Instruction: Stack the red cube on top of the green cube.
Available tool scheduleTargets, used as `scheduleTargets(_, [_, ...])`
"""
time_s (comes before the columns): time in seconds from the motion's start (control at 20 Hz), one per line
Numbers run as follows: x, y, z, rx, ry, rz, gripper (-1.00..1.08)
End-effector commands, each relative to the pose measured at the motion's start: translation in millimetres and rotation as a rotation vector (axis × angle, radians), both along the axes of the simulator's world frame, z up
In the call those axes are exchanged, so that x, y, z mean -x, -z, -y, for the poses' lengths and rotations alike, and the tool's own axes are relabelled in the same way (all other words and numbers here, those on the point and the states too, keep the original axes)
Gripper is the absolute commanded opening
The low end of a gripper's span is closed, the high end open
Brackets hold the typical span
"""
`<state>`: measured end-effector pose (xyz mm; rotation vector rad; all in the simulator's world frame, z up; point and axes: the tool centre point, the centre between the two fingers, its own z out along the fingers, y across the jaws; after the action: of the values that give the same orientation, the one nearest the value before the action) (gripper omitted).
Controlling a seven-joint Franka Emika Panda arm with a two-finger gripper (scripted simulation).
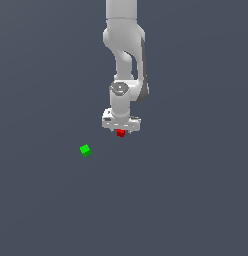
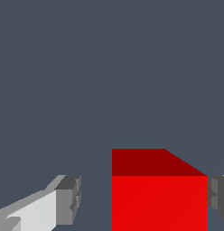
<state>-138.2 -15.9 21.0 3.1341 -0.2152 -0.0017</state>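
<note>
The claw point(image 2: 141, 198) stands spread around the red cube point(image 2: 159, 198), grasping nothing yet. In the wrist view one finger point(image 2: 68, 199) shows a clear gap to the cube's face, while the other finger point(image 2: 218, 198) sits right at the opposite face, touching or nearly so; I cannot tell which. The cube is therefore off-centre between the jaws, crowded toward one pad.

The step in hand looks like the grasp of the red cube. To do it well, the claw should close evenly and slowly, so that the near pad does not shove the cube sideways before the far pad arrives; a small shift toward the crowded side first would centre it. The pads should meet flat faces, not edges, and the cube should sit deep enough between them to hold through the lift.

In the exterior view the red cube point(image 1: 120, 133) peeks out just beneath the claw point(image 1: 121, 129), on the grey table point(image 1: 196, 200). The green cube point(image 1: 85, 150) lies well apart from the claw, toward the exterior view's left and a little nearer the camera, with open surface between.
</note>
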Motion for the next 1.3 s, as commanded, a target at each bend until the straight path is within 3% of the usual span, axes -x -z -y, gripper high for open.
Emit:
scheduleTargets(0.0, [-0.4, 1.2, 0.0, 0.000, 0.000, 0.001, -1.00])
scheduleTargets(0.75, [0.0, -5.0, -0.1, 0.000, 0.000, 0.001, -1.00])
scheduleTargets(1.25, [0.8, -51.9, -0.1, 0.000, 0.000, 0.001, -1.00])
